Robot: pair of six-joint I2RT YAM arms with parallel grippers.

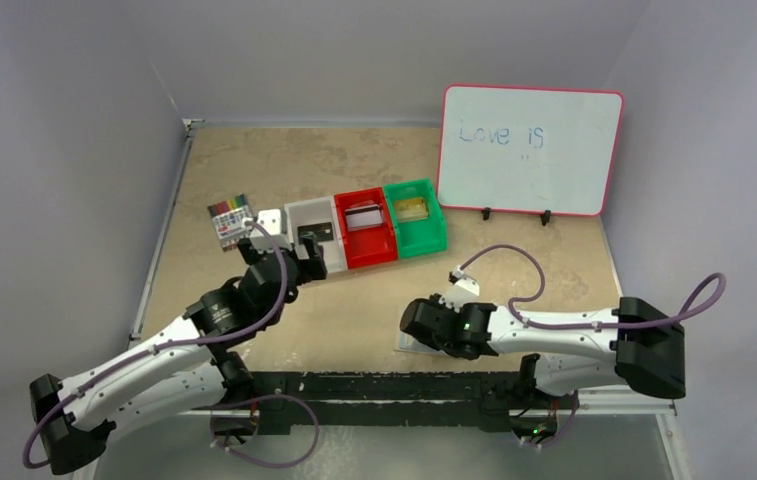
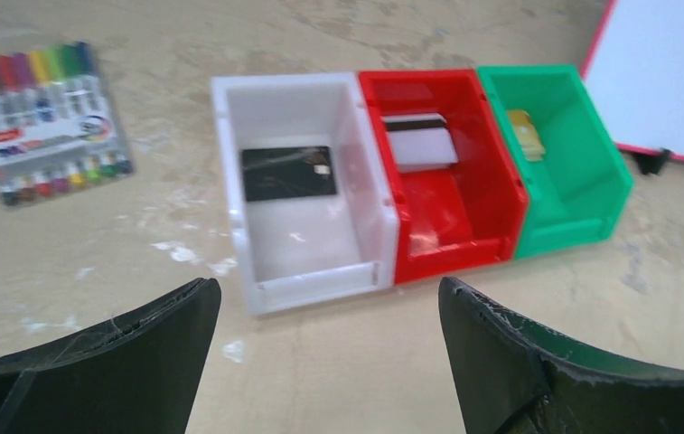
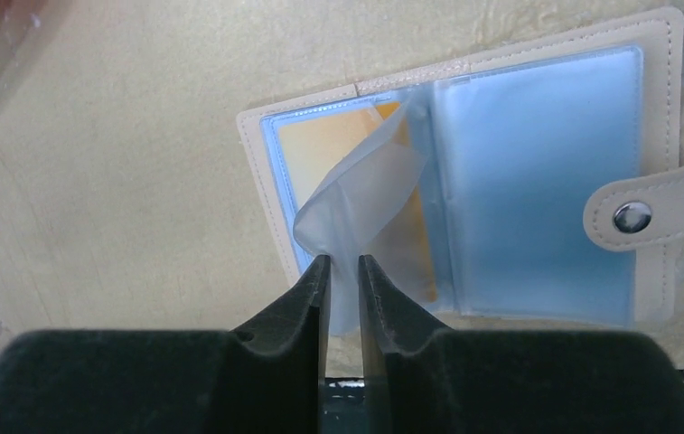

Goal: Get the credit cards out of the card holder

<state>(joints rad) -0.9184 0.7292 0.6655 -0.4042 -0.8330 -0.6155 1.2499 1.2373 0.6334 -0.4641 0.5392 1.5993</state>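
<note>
Tan tabletop (image 3: 94, 181) carries the open card holder (image 3: 537, 172) just ahead of the right gripper (image 3: 343, 271), its long axis crosswise to jaws pinched on its clear sleeve (image 3: 365, 190) over an orange card (image 3: 320, 154), while the left gripper (image 2: 329, 334), jaws spread, hangs well apart near the white bin (image 2: 234, 181).

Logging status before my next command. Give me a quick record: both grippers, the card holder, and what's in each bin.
left gripper: open, hovering in front of white bin
right gripper: shut on plastic sleeve
card holder: lying open, orange card in pocket under lifted sleeve
white bin: black card
red bin: pale card with dark stripe
green bin: gold card
</note>
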